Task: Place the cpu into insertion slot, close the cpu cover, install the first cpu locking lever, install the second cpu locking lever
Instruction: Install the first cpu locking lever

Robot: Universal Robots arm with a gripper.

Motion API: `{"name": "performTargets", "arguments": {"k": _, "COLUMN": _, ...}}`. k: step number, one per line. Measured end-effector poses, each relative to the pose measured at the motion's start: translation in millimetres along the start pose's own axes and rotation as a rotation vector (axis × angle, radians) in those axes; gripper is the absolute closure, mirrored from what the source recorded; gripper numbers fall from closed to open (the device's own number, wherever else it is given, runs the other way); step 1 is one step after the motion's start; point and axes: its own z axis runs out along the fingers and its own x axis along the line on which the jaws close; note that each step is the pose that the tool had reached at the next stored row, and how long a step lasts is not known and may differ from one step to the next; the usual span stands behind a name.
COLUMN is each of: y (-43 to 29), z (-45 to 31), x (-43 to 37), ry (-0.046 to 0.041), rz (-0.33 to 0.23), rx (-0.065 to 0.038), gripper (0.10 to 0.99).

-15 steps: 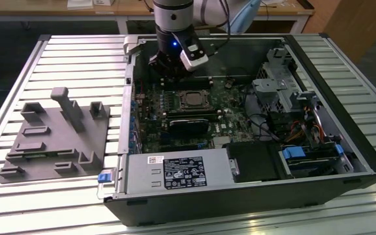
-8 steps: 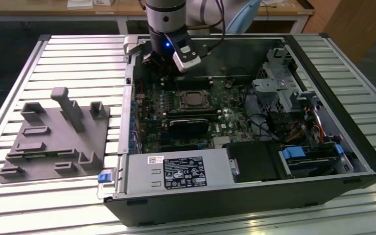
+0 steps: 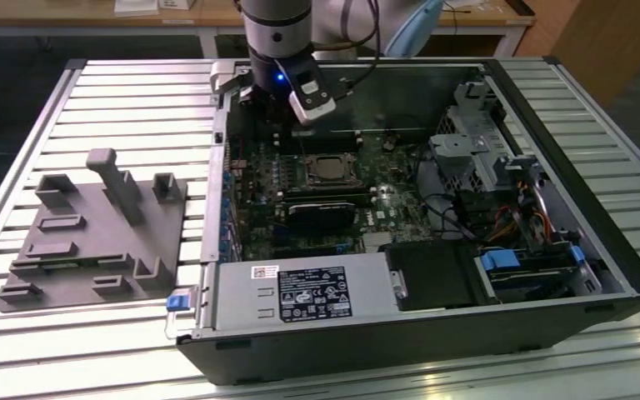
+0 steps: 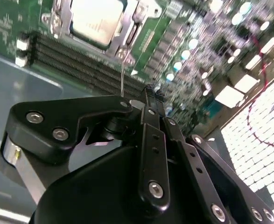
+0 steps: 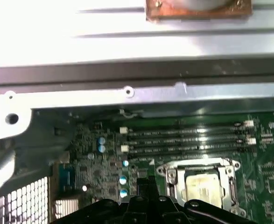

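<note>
The cpu [image 4: 95, 17] [image 5: 201, 185], a pale metal square, sits in the insertion slot [image 3: 326, 170] on the green board. The silver cpu cover [image 4: 127, 29] [image 5: 198, 165] lies flat, framing the chip. A thin wire locking lever [image 4: 122, 70] rises from the socket's corner towards my fingertips. My gripper [image 4: 149, 91] [image 5: 144, 185] hangs beside the socket over the board, a short way from the chip. Its black fingers are shut together with nothing between them. In the exterior view the gripper [image 3: 262, 107] is at the far end of the case, beyond the socket.
The open computer case [image 3: 587, 208] lies on a slatted metal table [image 3: 131, 108]. Long memory slots [image 5: 183, 140] run beside the socket. A power supply [image 3: 297, 292] and drive bays [image 3: 520, 267] fill the near end. A grey fixture block [image 3: 92, 229] stands at the exterior view's left.
</note>
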Motion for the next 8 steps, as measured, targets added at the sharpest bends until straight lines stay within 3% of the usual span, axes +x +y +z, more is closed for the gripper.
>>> {"name": "performTargets", "arguments": {"k": 4, "y": -0.1, "z": 0.0, "x": 1.1, "ry": 0.0038, "rz": 0.003, "rx": -0.057, "gripper": 0.980}}
{"name": "performTargets", "arguments": {"k": 8, "y": 0.0, "z": 0.0, "x": 1.2, "ry": 0.0042, "rz": 0.003, "rx": -0.062, "gripper": 0.980}}
